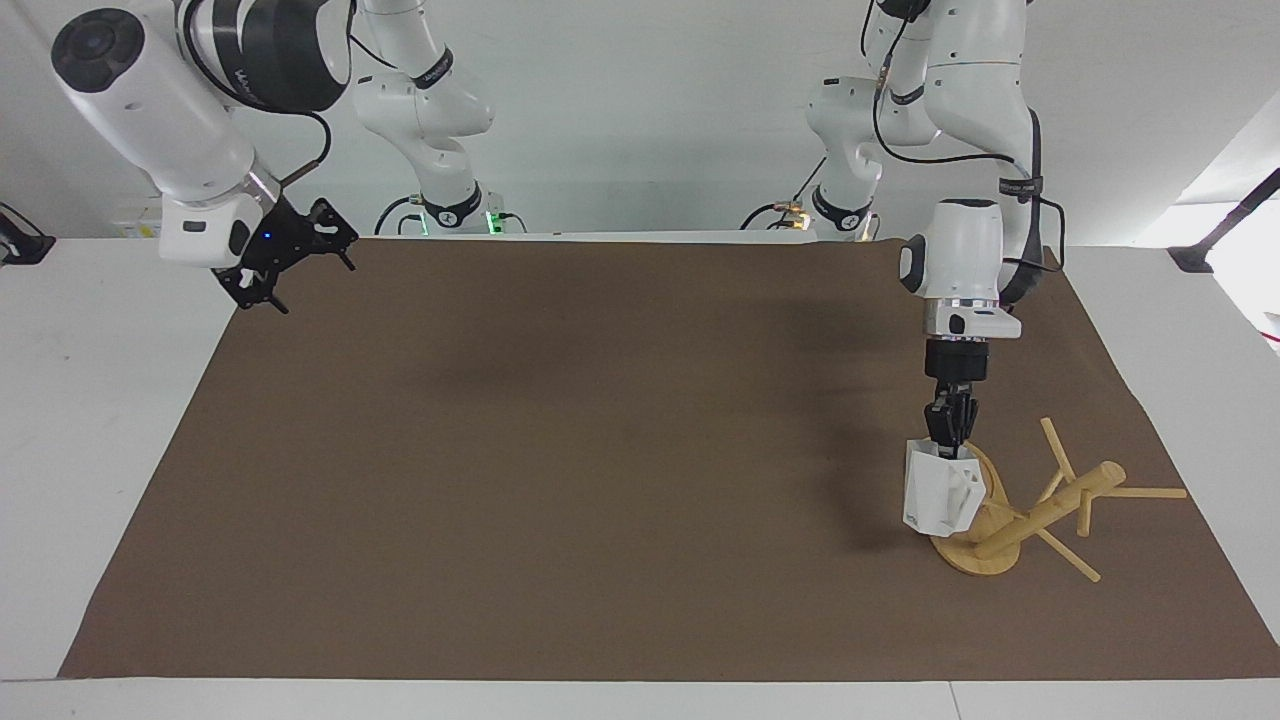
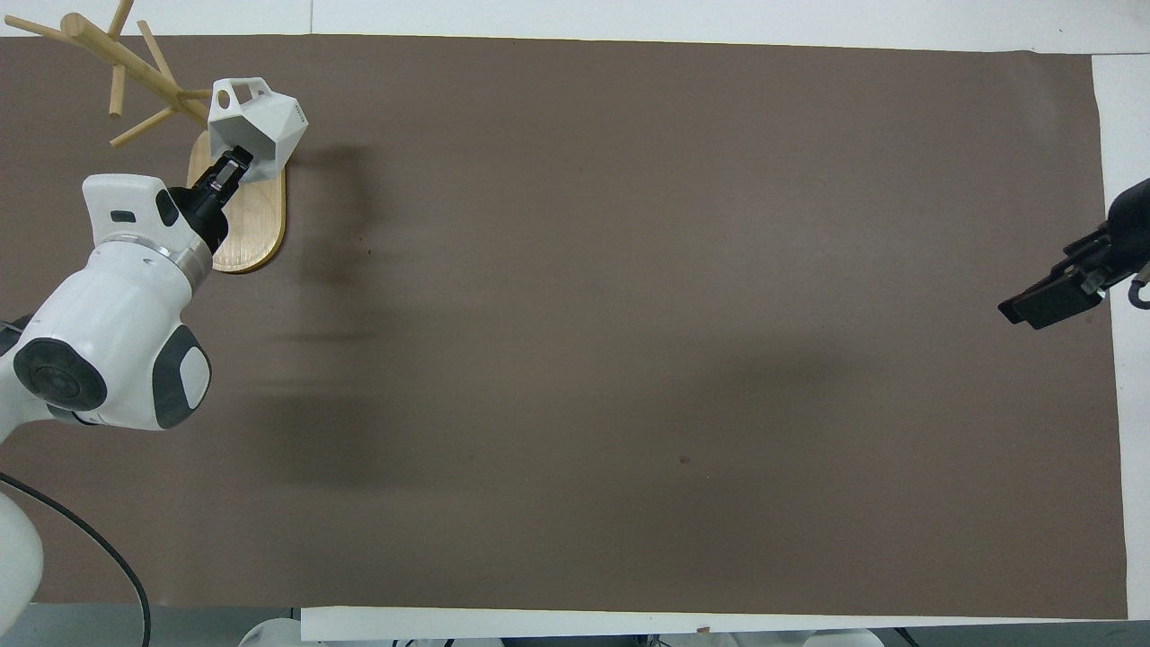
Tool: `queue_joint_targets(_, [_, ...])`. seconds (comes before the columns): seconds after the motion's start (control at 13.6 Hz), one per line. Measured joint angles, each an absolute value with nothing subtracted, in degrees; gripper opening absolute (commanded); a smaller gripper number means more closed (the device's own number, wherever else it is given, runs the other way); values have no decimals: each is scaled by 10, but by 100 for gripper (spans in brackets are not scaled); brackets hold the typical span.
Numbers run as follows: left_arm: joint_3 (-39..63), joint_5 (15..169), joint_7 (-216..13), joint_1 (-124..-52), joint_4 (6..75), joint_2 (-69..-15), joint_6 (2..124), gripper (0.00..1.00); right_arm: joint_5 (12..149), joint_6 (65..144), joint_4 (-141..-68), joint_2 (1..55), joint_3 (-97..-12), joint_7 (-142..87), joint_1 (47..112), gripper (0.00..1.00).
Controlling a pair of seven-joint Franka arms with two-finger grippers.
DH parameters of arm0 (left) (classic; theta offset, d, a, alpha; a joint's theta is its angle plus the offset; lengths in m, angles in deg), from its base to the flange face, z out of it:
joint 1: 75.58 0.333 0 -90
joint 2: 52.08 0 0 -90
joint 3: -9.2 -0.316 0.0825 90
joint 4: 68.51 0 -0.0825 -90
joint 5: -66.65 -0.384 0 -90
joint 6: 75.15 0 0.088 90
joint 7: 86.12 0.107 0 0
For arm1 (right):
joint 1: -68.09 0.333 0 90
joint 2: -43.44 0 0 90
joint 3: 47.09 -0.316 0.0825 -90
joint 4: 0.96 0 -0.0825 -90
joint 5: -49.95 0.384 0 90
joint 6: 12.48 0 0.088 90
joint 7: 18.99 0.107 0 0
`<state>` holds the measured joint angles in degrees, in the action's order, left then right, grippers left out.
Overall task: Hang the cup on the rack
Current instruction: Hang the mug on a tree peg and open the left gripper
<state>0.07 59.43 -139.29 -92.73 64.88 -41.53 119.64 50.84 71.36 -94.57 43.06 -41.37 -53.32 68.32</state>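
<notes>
Overhead view: right gripper (image 2: 1051, 301) cut off at frame edge, fingers spread, moving away. Left gripper (image 1: 951, 440) clenched on cup (image 1: 940, 488) rim, over rack (image 1: 1040, 510) base; cup hides post's foot.

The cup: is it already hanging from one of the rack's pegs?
No. The left gripper holds the cup by its rim over the rack base.

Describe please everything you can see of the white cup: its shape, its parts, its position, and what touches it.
The cup is small, white and faceted, looking like matte plastic, with an angular rim and a squarish handle pierced by openings. It hangs in the air, tilted, over the rack base, close to the post. The left hand is shut on its rim from above. Whether it touches the rack cannot be told.
</notes>
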Motion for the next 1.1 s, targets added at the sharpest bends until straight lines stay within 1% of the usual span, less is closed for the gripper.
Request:
queue_joint_targets(0.15, [1,594,-1394,-923,639,-405,1196,0,500,690,-940,433,-384,-439,694,100])
queue_joint_targets(0.37, [2,594,-1395,-916,636,-399,1196,0,475,682,-939,436,-367,-349,700,100])
queue_joint_targets(0.66, [2,594,-1398,-905,636,-399,1196,0,470,676,-939,438,-356,-305,702,100])
queue_joint_targets(0.74, [2,594,-1399,-903,636,-399,1196,6,470,676,-939,440,-352,-304,703,100])
queue_joint_targets(0.81, [2,594,-1400,-903,636,-399,1195,24,470,676,-939,441,-348,-304,705,100])
queue_joint_targets(0.88, [2,594,-1402,-903,636,-399,1191,32,470,675,-940,442,-343,-304,708,100])
queue_joint_targets(1.1, [2,594,-1405,-900,635,-399,1174,34,470,674,-951,445,-340,-304,708,100])
